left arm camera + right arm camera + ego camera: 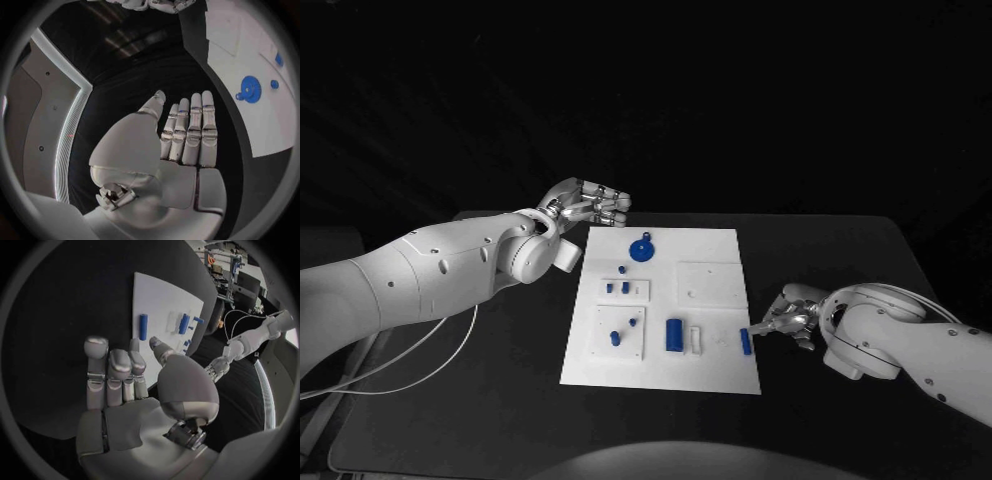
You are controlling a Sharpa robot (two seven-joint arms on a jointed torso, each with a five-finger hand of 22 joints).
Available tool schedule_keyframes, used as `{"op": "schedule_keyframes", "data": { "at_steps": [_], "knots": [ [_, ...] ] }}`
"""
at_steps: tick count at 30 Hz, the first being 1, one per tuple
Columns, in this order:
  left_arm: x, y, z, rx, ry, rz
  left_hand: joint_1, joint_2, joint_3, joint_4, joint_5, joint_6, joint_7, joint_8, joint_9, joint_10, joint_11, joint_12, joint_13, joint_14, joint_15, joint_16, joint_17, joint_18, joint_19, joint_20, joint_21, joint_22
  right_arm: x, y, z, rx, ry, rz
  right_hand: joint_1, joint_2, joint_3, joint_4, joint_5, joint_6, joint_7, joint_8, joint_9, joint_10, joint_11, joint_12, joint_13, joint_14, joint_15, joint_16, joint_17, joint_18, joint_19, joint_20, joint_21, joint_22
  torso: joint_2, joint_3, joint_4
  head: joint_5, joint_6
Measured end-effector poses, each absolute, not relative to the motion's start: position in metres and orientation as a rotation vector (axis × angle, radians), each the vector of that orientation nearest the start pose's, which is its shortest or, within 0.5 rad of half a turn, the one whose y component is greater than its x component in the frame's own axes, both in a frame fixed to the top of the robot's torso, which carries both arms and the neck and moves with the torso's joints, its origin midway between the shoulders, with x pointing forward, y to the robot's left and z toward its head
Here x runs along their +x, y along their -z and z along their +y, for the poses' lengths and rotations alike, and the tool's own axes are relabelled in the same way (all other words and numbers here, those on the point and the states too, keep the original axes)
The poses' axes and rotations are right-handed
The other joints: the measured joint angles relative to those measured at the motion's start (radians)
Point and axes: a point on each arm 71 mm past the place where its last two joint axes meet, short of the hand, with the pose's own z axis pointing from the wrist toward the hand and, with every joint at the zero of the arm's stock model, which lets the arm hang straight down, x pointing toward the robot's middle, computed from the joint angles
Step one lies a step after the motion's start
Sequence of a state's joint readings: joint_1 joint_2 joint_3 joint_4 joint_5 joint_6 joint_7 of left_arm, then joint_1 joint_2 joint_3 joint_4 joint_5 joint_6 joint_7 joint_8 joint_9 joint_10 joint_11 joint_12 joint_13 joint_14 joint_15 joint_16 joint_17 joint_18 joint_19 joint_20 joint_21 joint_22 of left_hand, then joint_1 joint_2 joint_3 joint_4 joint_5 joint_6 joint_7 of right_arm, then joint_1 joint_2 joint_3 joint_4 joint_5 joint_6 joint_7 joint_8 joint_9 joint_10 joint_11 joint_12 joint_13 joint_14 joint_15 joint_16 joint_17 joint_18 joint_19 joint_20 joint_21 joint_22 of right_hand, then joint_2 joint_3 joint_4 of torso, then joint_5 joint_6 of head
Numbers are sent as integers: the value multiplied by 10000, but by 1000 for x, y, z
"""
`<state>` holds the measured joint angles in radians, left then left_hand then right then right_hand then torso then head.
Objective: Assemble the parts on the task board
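Left robot hand (589, 205) held open, empty, at task board (711, 370) far corner; right robot hand (788, 322) open beside blue cylinder (746, 343).

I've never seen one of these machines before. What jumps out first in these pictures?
A bright white task board lies mid-table against the black table, dotted with small blue parts, the largest a round blue gear near its far end. Two silver hands flank it: the left hand at the far-left corner, the right hand beside a blue cylinder at the near-right edge, both holding nothing.
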<state>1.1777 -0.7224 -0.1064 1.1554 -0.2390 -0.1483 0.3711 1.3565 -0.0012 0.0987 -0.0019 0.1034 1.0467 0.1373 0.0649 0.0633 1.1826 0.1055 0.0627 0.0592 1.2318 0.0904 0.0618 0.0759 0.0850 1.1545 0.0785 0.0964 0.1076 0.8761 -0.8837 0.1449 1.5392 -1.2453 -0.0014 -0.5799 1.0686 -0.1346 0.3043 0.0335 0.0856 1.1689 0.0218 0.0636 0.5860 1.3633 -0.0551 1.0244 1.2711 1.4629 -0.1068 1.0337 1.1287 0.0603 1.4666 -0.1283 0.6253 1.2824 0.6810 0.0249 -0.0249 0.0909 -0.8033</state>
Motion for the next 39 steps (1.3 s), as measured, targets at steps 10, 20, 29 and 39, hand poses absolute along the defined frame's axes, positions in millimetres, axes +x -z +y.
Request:
{"op": "schedule_keyframes", "data": {
  "at_steps": [10,20,29,39],
  "knots": [
    [532,233,251,-9001,13373,15878,0,0,0,0,-38,0,0,0,0,0,0,0,0,0,0,0,-1,0,0,0,0,0,426,310,-225,2909,-2557,23110,-420,-656,548,785,-353,33,31,0,48,-1,0,-163,-77,-20,20,0,28,0,0,0,-1,-1,1,-12,10,-9,-35],
    [532,233,250,-8994,13402,15910,0,0,-61,3,-108,0,0,0,0,0,0,0,0,0,0,0,6,0,0,0,0,-15,423,319,-215,2528,-2172,23174,-90,-565,651,650,-353,260,-72,1,207,3,-4,-184,-108,-20,19,0,54,0,0,-1,-1,-2,1,-17,5,20,-64],
    [532,233,250,-8990,13421,15932,0,0,-60,4,-108,0,0,0,0,0,0,0,0,0,0,0,6,-1,0,0,0,-15,425,324,-214,2063,-1542,23134,135,-339,796,-192,-353,502,-146,60,850,57,-58,-238,-108,-20,19,0,35,0,0,0,-1,-3,-1,-12,1,37,-95],
    [532,233,249,-8978,13489,16021,0,0,-126,17,-230,0,0,0,0,0,0,0,0,0,0,0,5,0,0,0,0,-35,427,329,-205,1322,-1050,22966,79,-181,863,-422,-365,389,-151,71,1354,58,-56,-192,-23,-20,19,-47,5,1,0,-1,-2,-18,0,-8,3,18,-127]
  ]
}}
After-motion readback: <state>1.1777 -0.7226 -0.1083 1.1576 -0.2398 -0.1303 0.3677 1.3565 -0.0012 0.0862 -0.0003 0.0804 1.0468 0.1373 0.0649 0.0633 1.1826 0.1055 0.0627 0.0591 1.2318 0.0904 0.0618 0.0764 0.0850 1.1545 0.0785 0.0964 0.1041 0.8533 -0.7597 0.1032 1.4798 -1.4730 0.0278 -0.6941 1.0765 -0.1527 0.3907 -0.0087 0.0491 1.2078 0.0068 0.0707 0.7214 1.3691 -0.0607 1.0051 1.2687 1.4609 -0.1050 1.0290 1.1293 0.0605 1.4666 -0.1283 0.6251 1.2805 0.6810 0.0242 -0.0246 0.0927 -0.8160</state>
